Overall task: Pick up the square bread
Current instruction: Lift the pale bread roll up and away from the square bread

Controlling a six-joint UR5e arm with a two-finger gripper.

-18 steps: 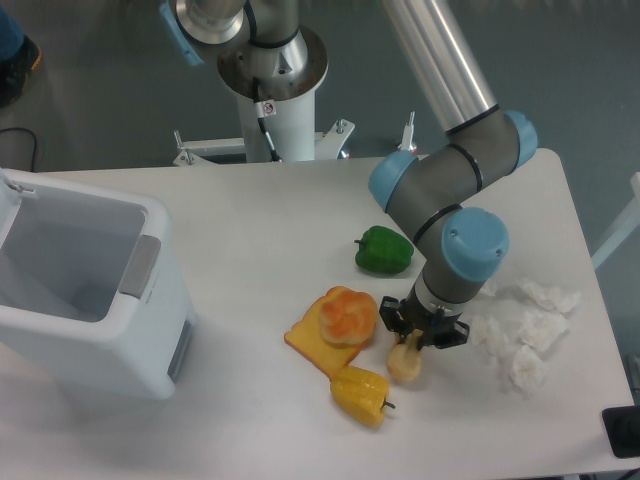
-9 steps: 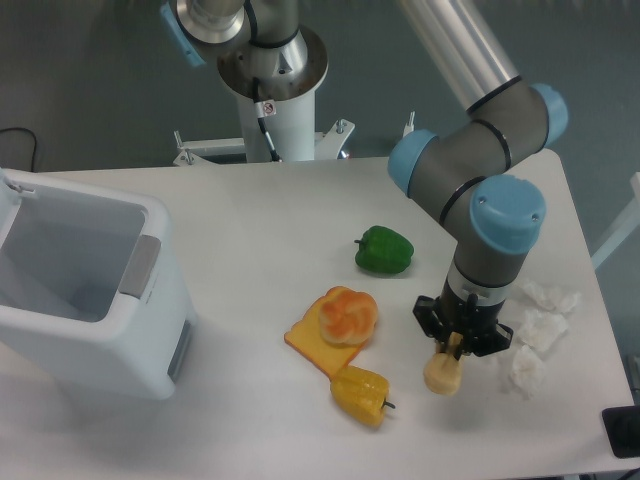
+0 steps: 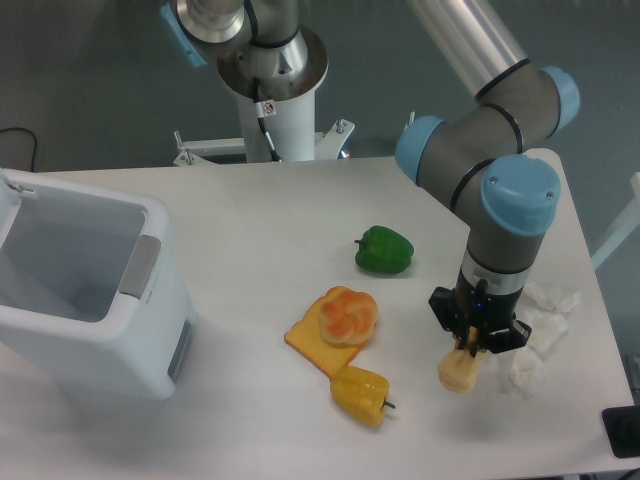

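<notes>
Gripper (image 3: 468,352) fingers clenched on bread (image 3: 459,373) near the counter's right edge, by the tissues (image 3: 540,330). Grasp step done; bread already lifted clear.

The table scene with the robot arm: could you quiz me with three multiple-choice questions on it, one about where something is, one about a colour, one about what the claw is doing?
1. Where does the round golden swirled bun sit?
A. On the flat orange toast slice
B. Inside the white plastic bin
C. On the crumpled white tissue

2. What colour is the pepper nearest the toast slice?
A. Green
B. Yellow
C. Red

3. What is the black two-finger gripper doing?
A. Hanging open and empty
B. Gripping the green pepper
C. Gripping the small pale cream bread block

Answers:
1. A: the bun rests on top of the toast.
2. B: the yellow pepper lies right at the toast's lower corner.
3. C: the bread block sits between the fingers, beside the tissue.
</notes>
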